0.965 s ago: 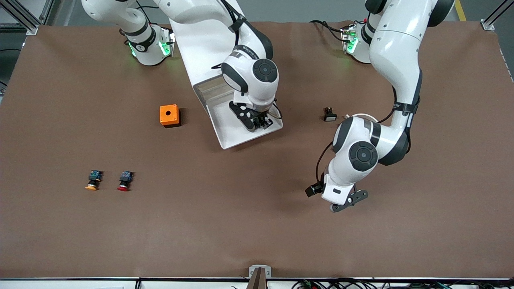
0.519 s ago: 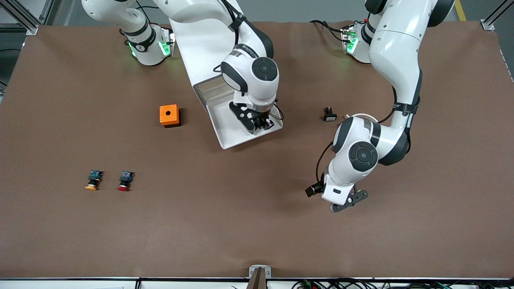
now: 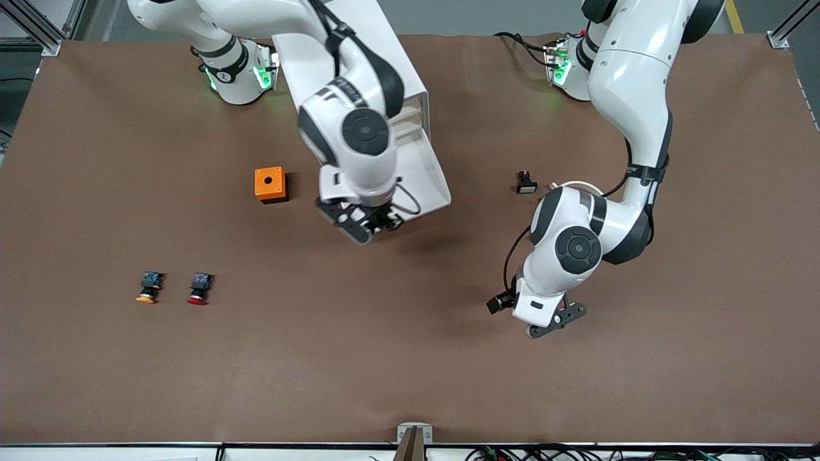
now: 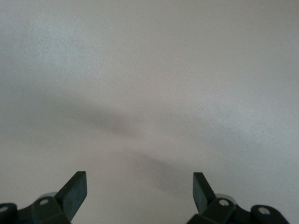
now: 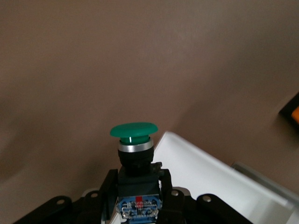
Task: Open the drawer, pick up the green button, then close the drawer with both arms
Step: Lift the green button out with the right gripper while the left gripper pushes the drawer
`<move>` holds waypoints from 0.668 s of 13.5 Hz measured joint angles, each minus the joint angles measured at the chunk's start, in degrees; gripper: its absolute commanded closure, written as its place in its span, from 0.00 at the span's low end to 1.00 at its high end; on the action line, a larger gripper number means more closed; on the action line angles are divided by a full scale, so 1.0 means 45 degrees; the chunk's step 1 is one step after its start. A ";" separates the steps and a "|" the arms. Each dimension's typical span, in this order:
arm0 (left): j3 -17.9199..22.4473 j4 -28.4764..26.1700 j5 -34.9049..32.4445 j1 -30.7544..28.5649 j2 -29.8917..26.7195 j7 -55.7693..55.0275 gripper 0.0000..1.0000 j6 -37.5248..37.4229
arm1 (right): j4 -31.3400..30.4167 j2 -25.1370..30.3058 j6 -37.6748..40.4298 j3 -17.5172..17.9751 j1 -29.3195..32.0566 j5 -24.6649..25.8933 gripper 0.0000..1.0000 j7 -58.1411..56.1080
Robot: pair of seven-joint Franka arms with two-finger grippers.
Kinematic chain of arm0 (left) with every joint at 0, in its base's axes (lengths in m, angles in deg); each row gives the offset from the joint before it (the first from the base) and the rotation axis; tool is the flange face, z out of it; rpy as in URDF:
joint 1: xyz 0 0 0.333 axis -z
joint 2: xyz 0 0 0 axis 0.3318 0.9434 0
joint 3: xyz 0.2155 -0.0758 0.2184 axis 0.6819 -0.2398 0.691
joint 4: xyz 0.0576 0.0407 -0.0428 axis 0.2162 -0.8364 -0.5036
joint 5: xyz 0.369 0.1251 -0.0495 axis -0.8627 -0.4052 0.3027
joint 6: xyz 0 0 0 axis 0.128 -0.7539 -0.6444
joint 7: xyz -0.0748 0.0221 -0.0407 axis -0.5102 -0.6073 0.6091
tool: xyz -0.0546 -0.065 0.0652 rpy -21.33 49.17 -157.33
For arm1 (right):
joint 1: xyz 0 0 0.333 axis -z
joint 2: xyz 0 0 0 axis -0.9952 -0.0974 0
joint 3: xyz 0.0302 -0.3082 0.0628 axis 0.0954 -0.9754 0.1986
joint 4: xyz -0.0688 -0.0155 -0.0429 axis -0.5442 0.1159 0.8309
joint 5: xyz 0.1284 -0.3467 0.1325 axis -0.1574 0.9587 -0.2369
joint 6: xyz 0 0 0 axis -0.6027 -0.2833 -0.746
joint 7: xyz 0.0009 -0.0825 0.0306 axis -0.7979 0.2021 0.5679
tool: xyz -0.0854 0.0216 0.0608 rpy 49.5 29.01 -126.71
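Right gripper (image 3: 366, 225), over the front edge of the open shallow white plastic drawer (image 3: 426, 173), pinched the green-capped, dark-bodied push button (image 5: 134, 154) between its jaws; left gripper (image 3: 556, 322) waited over the brown table (image 3: 410, 358), jaws spread.

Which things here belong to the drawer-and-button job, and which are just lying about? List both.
Job:
- drawer, open
- green button, held in the right pincer over the drawer's front edge
- left pincer, open, waiting over bare table

Lying about:
- orange box
- red button
- yellow button
- small black part beside the left arm
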 measured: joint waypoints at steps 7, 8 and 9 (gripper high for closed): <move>-0.0032 -0.0351 0.0000 0.1384 0.0053 -0.1929 0.00 0.0000 | -0.1198 0.0383 -0.0572 -0.0063 0.3085 -0.0006 1.00 -0.6837; -0.0035 -0.0373 0.0000 0.1576 0.0058 -0.2155 0.00 0.0000 | -0.1649 0.0451 -0.1077 -0.0063 0.3455 -0.0005 1.00 -0.7578; -0.0037 -0.0392 0.0000 0.1773 0.0060 -0.2381 0.00 0.0000 | -0.2193 0.0533 -0.1665 -0.0065 0.3765 -0.0005 1.00 -0.8246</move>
